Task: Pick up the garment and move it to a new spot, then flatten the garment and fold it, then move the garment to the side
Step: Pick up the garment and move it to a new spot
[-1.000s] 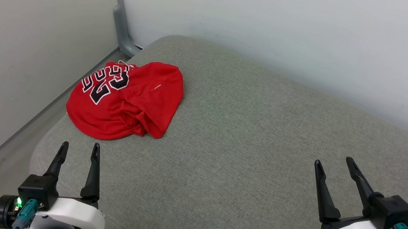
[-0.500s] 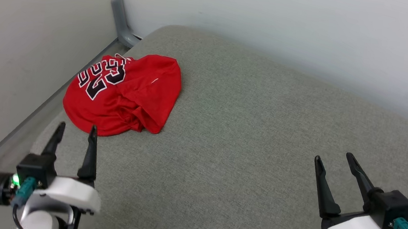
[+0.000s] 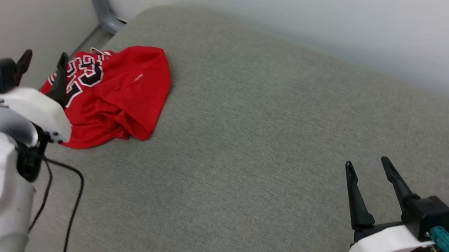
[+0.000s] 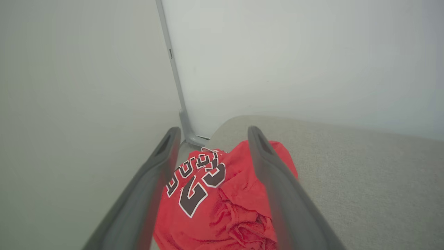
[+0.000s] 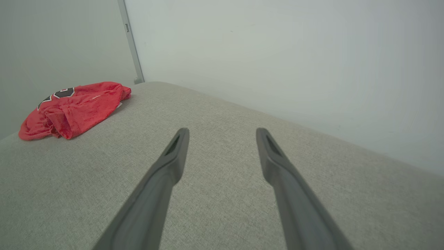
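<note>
Jaws wide apart on both arms, nothing held.
Your left gripper (image 3: 45,59) hangs at the left edge of the garment (image 3: 119,90), fingers spread and holding nothing; you cannot tell whether a fingertip brushes the cloth. The garment lies crumpled at the far left corner of the grey cushion (image 3: 270,126). Your right gripper (image 3: 366,164) sits well apart, over bare cushion.

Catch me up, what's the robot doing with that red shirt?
The garment lies crumpled at the far left corner of the grey cushion, not yet picked up. The left gripper hangs open close to it, fingers pointed at it, holding nothing. The right gripper is open too, over bare cushion at the near right.
</note>
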